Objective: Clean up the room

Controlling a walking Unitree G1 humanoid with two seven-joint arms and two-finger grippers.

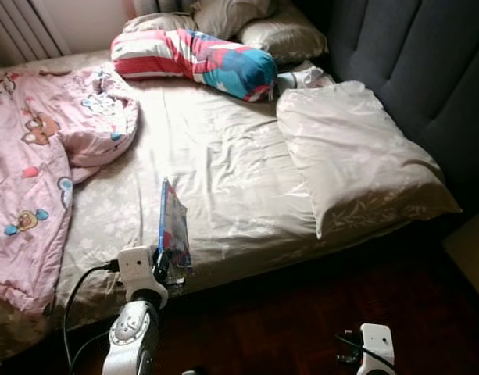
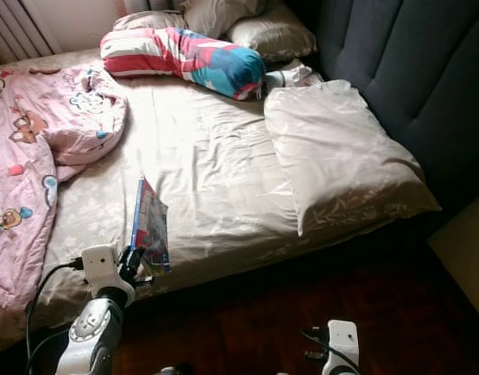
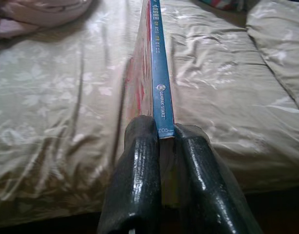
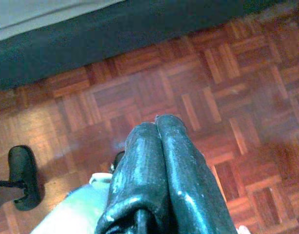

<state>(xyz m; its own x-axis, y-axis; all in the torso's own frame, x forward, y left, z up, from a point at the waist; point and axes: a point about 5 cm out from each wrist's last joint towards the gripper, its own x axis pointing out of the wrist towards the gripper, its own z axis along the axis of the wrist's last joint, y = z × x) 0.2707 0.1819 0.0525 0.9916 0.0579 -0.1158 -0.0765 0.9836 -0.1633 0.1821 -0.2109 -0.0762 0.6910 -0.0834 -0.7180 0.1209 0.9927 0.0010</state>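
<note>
The left gripper [image 1: 162, 264] is at the near edge of the bed [image 1: 223, 172], and its two black fingers [image 3: 139, 165] are closed tight on the lower end of a thin book [image 1: 173, 230] with a blue spine. The book stands on its edge, nearly upright, above the beige sheet, and it seems to be wrapped in clear plastic. In the left wrist view the spine [image 3: 159, 73] runs straight away from the fingers over the sheet.

The right gripper [image 4: 159, 161] hangs low over the dark parquet floor [image 4: 227, 87], beside the bed, with its fingers pressed together and nothing between them.

On the bed, a pink blanket [image 1: 36, 164] with cartoon animals lies crumpled on the robot's left side and hangs over the near edge. A long cushion [image 1: 200, 61] in red, white and blue stripes lies across the far part of the bed. Behind it are three beige pillows [image 1: 278, 31]. A larger beige pillow [image 1: 352, 156] lies on the right side, next to the dark padded headboard [image 1: 411, 62], and it reaches over the near edge of the mattress.
</note>
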